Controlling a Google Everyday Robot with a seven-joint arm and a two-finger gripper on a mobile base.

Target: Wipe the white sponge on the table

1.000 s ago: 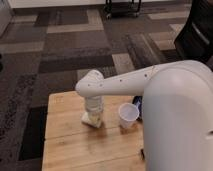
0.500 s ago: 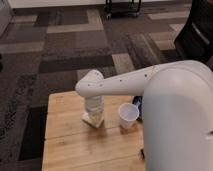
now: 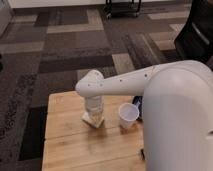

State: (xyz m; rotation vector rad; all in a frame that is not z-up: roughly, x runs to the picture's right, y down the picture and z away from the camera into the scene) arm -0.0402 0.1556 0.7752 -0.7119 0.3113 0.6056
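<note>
Off-white and flat, the sponge [image 3: 93, 120] is above the counter [image 3: 65, 145], left of centre and toward the far half of the wooden top. The claw [image 3: 94, 114] stands directly above the sponge at the end of a vertical wrist, and appears to touch it; whether the sponge is pinched or only pressed cannot be told, and contact itself is a judgement, since the wrist hides the join. A white cup [image 3: 128, 115] stands upright just beside the sponge on its right, apart from it. A dark object [image 3: 137, 106] sits behind the cup, partly hidden by the arm [image 3: 125, 80], which reaches in from the right and covers much of the near right part of the counter. Patterned grey carpet [image 3: 65, 45] surrounds the counter. Progress assessment: the sponge is above the surface, so the approach step looks incomplete. No wiped track or mark shows on the wood, so the extent of wiping done cannot be determined. Remaining work, as judged: strokes across the counter, kept clear of the cup.
</note>
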